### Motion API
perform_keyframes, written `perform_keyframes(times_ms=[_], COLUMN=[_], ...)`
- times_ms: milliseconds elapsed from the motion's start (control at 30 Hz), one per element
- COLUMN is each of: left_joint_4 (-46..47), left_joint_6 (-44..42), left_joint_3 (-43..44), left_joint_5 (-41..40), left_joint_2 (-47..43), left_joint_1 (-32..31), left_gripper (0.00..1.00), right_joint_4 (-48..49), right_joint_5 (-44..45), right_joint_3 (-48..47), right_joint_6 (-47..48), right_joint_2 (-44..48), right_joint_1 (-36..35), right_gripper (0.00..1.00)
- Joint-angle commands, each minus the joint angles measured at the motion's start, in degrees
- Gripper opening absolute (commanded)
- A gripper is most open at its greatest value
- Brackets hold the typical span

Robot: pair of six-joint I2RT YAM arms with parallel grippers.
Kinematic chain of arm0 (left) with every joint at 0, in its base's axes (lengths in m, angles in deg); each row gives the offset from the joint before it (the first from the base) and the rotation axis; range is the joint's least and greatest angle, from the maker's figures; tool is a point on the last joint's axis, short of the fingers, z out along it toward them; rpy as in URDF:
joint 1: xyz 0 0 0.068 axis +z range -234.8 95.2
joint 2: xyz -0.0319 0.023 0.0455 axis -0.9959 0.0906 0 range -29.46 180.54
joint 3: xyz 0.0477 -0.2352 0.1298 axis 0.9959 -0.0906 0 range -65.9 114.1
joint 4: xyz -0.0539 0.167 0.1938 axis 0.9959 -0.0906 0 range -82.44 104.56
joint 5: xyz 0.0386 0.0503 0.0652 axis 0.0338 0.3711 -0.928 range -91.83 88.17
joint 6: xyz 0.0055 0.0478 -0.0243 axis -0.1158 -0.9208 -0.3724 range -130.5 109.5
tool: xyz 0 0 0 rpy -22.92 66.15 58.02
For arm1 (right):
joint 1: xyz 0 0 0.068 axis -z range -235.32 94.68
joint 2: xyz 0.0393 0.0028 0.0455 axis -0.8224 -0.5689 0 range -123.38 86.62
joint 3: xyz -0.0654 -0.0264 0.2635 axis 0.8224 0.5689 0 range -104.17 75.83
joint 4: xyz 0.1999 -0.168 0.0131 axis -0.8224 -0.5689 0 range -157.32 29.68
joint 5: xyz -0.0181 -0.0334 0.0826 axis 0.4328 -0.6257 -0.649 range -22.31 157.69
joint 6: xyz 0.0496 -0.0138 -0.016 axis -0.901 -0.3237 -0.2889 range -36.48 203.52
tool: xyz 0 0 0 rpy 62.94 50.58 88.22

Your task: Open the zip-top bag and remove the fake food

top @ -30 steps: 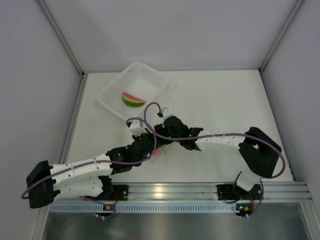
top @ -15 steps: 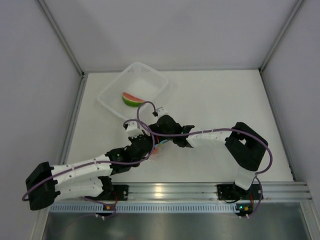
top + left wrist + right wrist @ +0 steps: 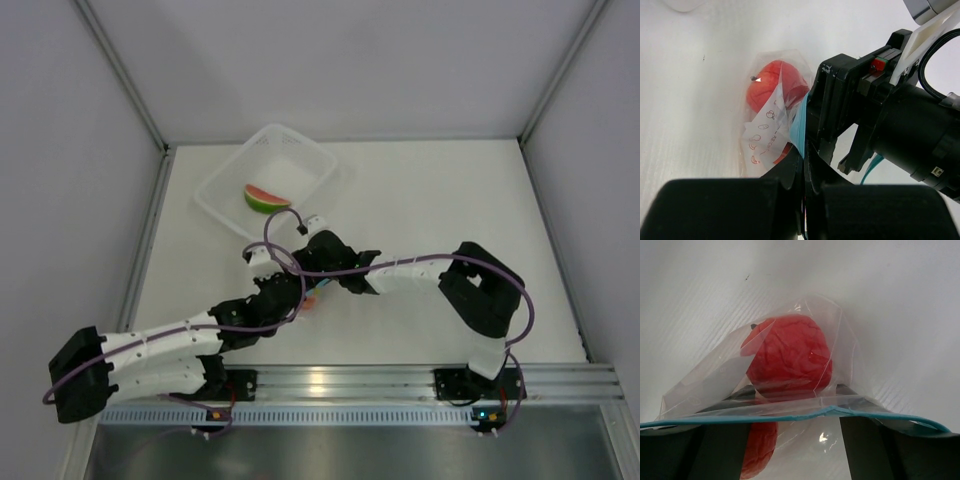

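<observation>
Clear crinkly plastic is what both arms are bunched over. The zip-top bag [image 3: 765,132] lies on the white table [image 3: 440,190] right under the two wrists, somewhat nearer the front rail than the back wall. The left gripper [image 3: 804,167] is pinched tight on the bag's mouth, and the light blue zip strip [image 3: 790,416] runs straight into its closed fingers. The right gripper [image 3: 790,437] has its fingers well spread, one toward each end of the mouth, and I see nothing clamped between them. In its own camera the strip sags across in front of them from 9 to 3 o'clock.

What the next move turns on, I'd judge, is this: the red tomato ball [image 3: 790,357] sits inside the bag dead ahead of the right fingers, at 12 o'clock, deeper than the strip. The bag's long axis runs away from the mouth along that same line, so the right arm looks like the one lined up to reach in. A second patch of red shows lower down, between the fingers, and I can't tell whether it's another piece.

From above, the basket [image 3: 235,162] holding the watermelon wedge [image 3: 266,199] sits near, at 11 o'clock of the grippers. White table runs off toward 3 o'clock, and the rail lies close at 6.
</observation>
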Motion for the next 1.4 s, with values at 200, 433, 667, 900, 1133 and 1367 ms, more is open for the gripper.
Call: perform_keyframes(times_ms=[200,433,667,900,1133,1367], left_joint_4=[12.4,12.4,12.4,12.4,12.4,12.4], left_joint_6=[3.7,4.4,4.8,6.1,8.0,9.5], left_joint_3=[0.0,-0.8,-1.6,-2.8,-3.4,-3.6], left_joint_5=[10.6,10.9,9.9,10.2,10.4,9.6], left_joint_2=[-1.7,-1.9,-3.6,-8.6,-12.1,-13.0], left_joint_1=[-1.7,-1.2,-1.2,-1.2,-1.2,-1.2], left_gripper=[0.00,0.00,0.00,0.00,0.00,0.00], right_joint_4=[14.8,20.2,8.5,-9.4,-21.7,-29.8], right_joint_5=[-9.3,-10.0,2.8,14.5,16.6,10.6], right_joint_3=[-6.0,-5.5,-10.5,-9.8,-5.2,0.0], right_joint_6=[-1.7,-3.8,-6.0,-3.5,1.9,3.3], right_joint_2=[-4.1,-4.0,-5.4,-2.4,3.2,13.8], right_joint_1=[0.1,1.0,0.7,1.2,3.8,5.6], right_gripper=[0.73,0.71,0.63,0.66,0.69,0.70])
